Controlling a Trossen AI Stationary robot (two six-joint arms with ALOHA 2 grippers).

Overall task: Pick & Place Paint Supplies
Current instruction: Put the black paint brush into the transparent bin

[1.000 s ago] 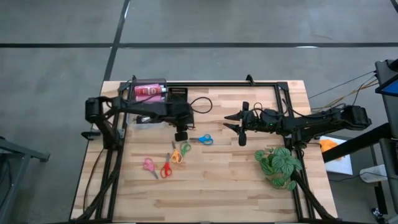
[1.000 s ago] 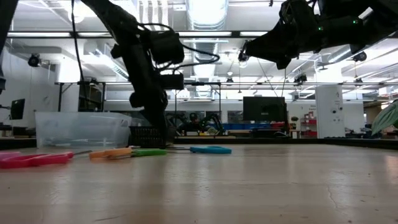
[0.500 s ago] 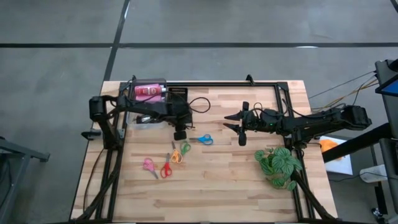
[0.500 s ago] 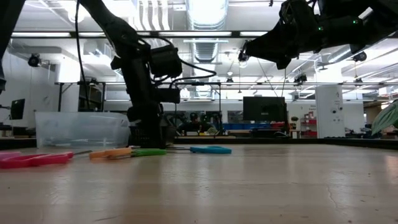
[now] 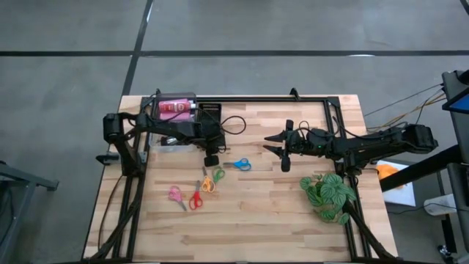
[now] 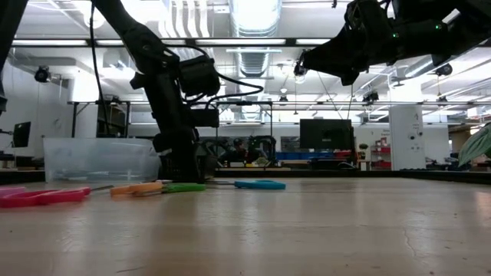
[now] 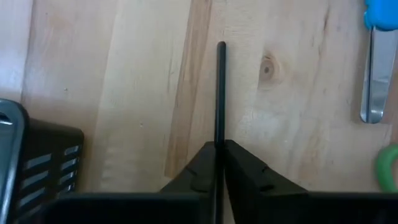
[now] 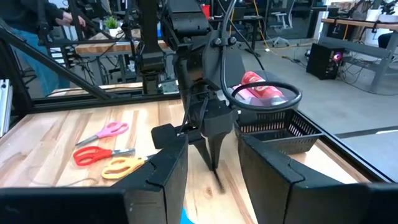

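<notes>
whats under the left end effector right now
A thin black brush lies on the wooden table, pinched by the left end effector. The brush's rear end is hidden behind the fingers.

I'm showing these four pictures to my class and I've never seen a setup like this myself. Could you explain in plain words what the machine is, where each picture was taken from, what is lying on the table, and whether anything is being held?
This is a robot with two dark arms at a wooden table, each ending in a two-finger gripper. One picture looks straight down from above, one looks level across the tabletop, and two come from cameras on the arms' wrists.

On the table lie several small scissors: pink scissors, red scissors, orange scissors, green scissors and blue scissors. A leafy plant sits by the right arm, and a clear tub with pink paint bottles stands at the far left beside a black tray.

The left gripper is down at the table, shut on a thin black brush. The right gripper hangs above the table, open and empty.
</notes>
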